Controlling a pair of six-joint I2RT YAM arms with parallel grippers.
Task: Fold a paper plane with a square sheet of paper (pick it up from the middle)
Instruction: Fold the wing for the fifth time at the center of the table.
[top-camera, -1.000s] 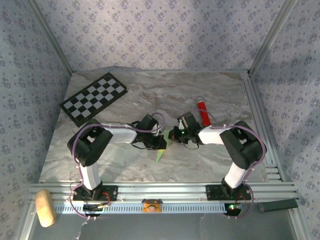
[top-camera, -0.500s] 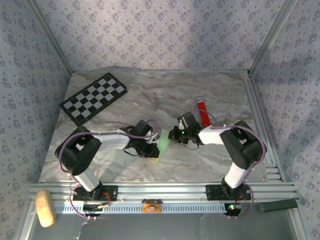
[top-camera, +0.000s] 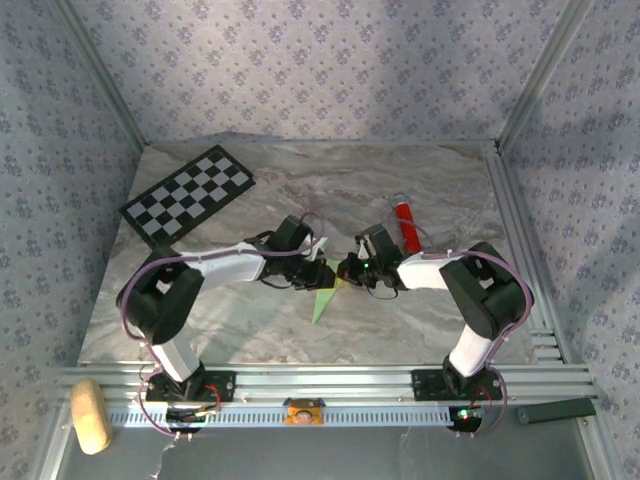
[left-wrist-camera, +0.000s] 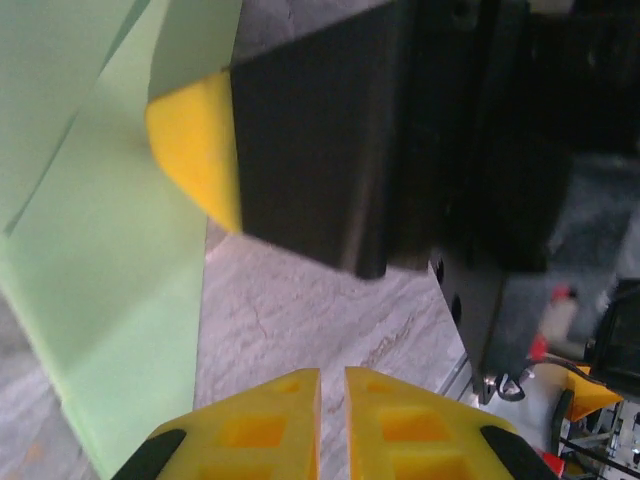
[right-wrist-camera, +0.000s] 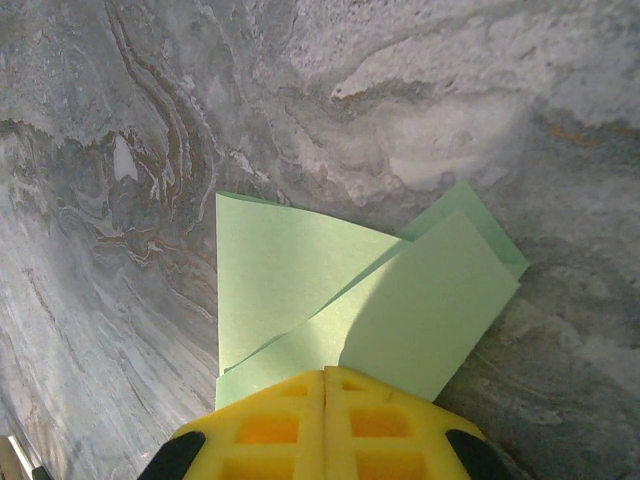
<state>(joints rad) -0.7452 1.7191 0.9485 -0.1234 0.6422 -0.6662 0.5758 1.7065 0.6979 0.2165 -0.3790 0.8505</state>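
While no lettering is legible, the right claw (right-wrist-camera: 325, 385) is clamped on the paper plane (right-wrist-camera: 300, 300); the left claw (left-wrist-camera: 333, 385), nearly closed, holds nothing.

So the left tool (top-camera: 322, 272) swung back up toward mid-frame after dipping lower left half a second ago. The paper plane (top-camera: 324, 301) now pokes down as a narrow point, not the broader flap.
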